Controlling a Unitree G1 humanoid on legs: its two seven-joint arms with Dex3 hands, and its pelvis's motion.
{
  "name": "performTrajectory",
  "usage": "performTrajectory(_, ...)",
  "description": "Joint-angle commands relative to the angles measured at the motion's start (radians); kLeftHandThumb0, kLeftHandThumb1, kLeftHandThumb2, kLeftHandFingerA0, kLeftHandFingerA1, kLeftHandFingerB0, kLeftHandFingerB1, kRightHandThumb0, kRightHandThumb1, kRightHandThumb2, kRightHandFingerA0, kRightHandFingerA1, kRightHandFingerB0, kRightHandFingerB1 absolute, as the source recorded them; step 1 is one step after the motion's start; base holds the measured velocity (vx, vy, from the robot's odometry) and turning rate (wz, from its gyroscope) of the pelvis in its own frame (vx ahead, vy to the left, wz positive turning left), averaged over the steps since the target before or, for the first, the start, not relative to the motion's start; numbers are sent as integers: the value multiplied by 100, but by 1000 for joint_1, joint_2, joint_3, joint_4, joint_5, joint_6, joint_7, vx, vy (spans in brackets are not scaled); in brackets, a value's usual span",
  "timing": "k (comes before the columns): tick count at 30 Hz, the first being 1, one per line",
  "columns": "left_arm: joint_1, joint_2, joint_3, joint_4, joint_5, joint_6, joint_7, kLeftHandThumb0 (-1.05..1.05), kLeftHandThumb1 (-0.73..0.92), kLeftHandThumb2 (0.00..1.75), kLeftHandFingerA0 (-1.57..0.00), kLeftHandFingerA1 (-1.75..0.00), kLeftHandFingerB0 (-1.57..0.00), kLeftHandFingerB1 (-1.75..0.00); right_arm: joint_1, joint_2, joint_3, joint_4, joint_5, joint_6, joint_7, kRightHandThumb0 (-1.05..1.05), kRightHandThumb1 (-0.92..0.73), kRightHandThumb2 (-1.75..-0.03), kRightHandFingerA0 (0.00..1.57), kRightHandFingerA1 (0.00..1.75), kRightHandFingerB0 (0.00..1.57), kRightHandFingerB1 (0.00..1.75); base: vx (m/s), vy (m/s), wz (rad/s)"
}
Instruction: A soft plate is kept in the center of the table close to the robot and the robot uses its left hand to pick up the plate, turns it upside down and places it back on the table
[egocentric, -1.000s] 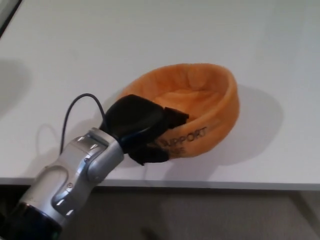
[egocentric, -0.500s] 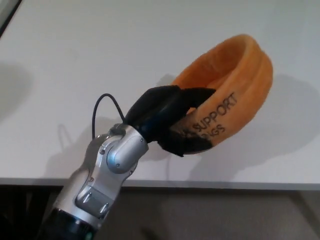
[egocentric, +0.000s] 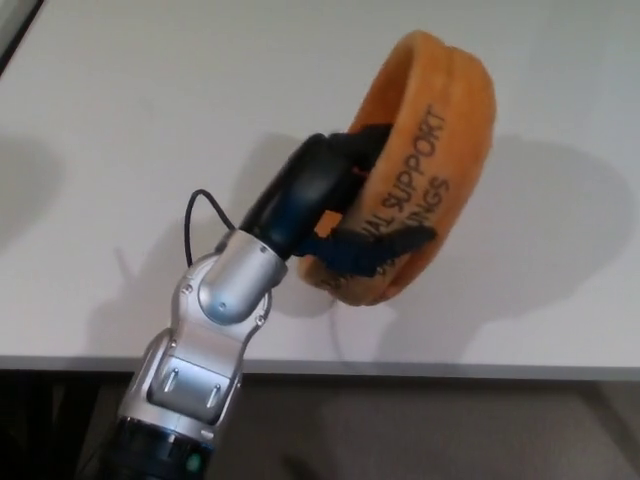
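The left hand is gripping the near rim of the orange plate, thumb and fingers pinching the soft wall, and holding it on edge above the table. Judged mid-flip: the pinch should be staying firm while the wrist is rolling, since the rim is likely sagging.

Open white table from nine round to three o'clock, nothing standing on it. The only thing in my way is the orange plate, on edge in my left hand, filling one o'clock.
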Motion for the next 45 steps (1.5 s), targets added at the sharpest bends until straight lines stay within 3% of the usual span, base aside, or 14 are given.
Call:
performTrajectory(1,-36,-282,769,18,-1223,75,551,-36,71,61,-104,-175,-73,-175,-4,-34,2,-25,-57,34,-42,-59,-89,-67,65,52,35,32,0,0,0)
performTrajectory(5,-55,-274,825,45,-1269,71,577,-50,53,90,-127,-150,-100,-136,-9,-30,4,-26,-57,42,-45,-62,-74,-105,58,64,28,48,0,0,0)
performTrajectory(6,-58,-268,844,57,-1278,70,579,-38,73,62,-103,-175,-63,-175,-4,-30,4,-38,-51,55,-42,-58,-88,-67,61,50,34,31,0,0,0)
performTrajectory(9,-73,-251,888,88,-1256,77,620,-38,82,64,-103,-175,-62,-175,-4,-33,1,-44,-54,61,-46,-60,-74,-105,57,64,27,48,0,0,0)
performTrajectory(19,-133,-178,1038,191,-1139,118,829,-38,87,63,-95,-175,-50,-171,-11,-30,2,-25,-50,47,-42,-63,-72,-105,58,64,28,49,0,0,0)
performTrajectory(20,-140,-172,1054,202,-1137,123,836,-38,88,62,-94,-175,-48,-172,-12,-29,2,-23,-48,48,-41,-61,-87,-67,64,52,35,32,0,0,0)
performTrajectory(22,-149,-157,1082,222,-1130,141,850,-38,88,62,-93,-175,-46,-170,-12,-29,2,-22,-45,53,-39,-62,-71,-105,57,64,28,49,0,0,0)
performTrajectory(26,-174,-134,1126,248,-1107,187,884,-41,90,63,-97,-175,-44,-150,-8,-25,4,-37,-48,62,-44,-60,-86,-66,64,52,35,32,0,0,0)
performTrajectory(28,-161,-129,1136,246,-1096,266,883,-53,77,110,-128,-145,-42,-71,-12,-23,4,-29,-48,51,-43,-63,-72,-104,57,63,28,48,0,0,0)
performTrajectory(31,-152,-140,1146,232,-1083,311,881,-54,89,68,-99,-175,-33,-63,-15,-25,3,-33,-50,50,-43,-64,-73,-104,58,64,28,48,0,0,0)
performTrajectory(32,-154,-131,1155,249,-1055,350,900,-53,69,108,-128,-143,-36,-69,-16,-27,2,-33,-52,46,-43,-65,-73,-104,58,63,28,48,0,0,0)
performTrajectory(36,-168,-110,1178,278,-1027,408,927,-50,83,64,-104,-175,-47,-87,-20,-25,1,-38,-45,62,-41,-67,-72,-104,58,63,28,48,0,0,0)
performTrajectory(38,-162,-104,1178,280,-1000,443,916,-48,67,106,-129,-141,-47,-77,-21,-24,0,-35,-42,59,-37,-61,-86,-66,65,51,34,31,0,0,0)
performTrajectory(45,-151,-70,1195,296,-957,551,909,-34,79,75,-102,-175,-52,-91,-30,-24,-3,-25,-52,46,-42,-70,-73,-104,59,63,28,48,0,0,0)
